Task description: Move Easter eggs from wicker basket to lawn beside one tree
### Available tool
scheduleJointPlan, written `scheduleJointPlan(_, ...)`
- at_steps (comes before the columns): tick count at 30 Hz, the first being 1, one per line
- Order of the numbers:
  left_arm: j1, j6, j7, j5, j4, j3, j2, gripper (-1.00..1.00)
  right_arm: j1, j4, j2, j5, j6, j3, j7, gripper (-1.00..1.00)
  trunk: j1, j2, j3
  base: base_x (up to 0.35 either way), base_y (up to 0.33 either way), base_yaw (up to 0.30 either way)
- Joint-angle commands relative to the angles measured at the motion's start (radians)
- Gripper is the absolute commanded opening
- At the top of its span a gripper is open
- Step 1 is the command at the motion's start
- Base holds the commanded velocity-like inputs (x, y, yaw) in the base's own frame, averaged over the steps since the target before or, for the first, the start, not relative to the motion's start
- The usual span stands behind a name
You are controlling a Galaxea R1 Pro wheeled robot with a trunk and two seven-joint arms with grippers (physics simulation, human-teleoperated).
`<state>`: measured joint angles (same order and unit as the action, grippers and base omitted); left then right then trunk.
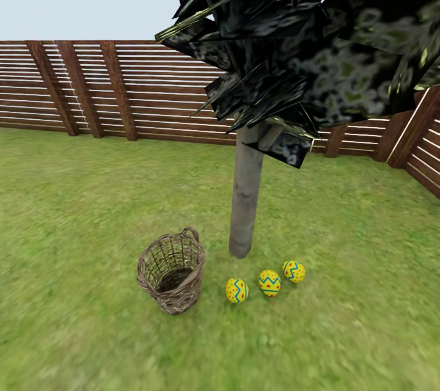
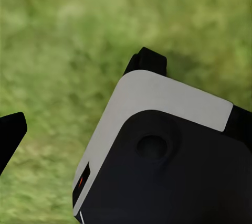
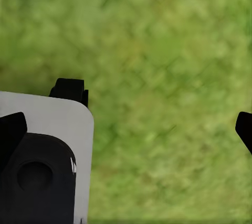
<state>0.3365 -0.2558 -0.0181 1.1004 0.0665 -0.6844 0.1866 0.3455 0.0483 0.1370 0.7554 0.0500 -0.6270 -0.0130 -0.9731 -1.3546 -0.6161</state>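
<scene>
Three yellow Easter eggs with blue zigzags lie in a row on the lawn (image 1: pixel 79 208), just in front and to the right of the tree trunk (image 1: pixel 245 195): one (image 1: pixel 236 290), a second (image 1: pixel 269 283) and a third (image 1: pixel 294 271). The wicker basket (image 1: pixel 172 272) stands upright to their left, and I see no egg in it. In the right wrist view my right gripper (image 3: pixel 126 129) is open over bare grass, with a black fingertip (image 3: pixel 10 132) at each edge. My left gripper (image 2: pixel 126 129) looks open, with one fingertip (image 2: pixel 10 135) showing.
A brown slatted fence (image 1: pixel 122 91) closes the garden at the back and right. Dark foliage (image 1: pixel 318 43) hangs low over the trunk. A white and black part of my own body (image 2: pixel 168 150) (image 3: pixel 42 166) sits below each gripper. Open grass spreads left and forward.
</scene>
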Motion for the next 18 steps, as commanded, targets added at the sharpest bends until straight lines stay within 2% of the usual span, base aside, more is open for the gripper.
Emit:
scheduleJointPlan(1, 0.000, -0.003, -0.002, 0.006, 0.001, -0.006, 0.001, 1.00, 0.001, 0.004, 0.001, 0.005, 0.005, -0.007, -0.001, 1.00, 0.000, 0.000, -0.001, 0.000, 0.000, 0.000)
scheduleJointPlan(18, 0.000, -0.003, -0.002, 0.006, 0.001, -0.006, 0.001, 1.00, 0.001, 0.004, 0.001, 0.005, 0.005, -0.008, -0.001, 1.00, 0.000, 0.000, -0.001, 0.000, 0.000, 0.000)
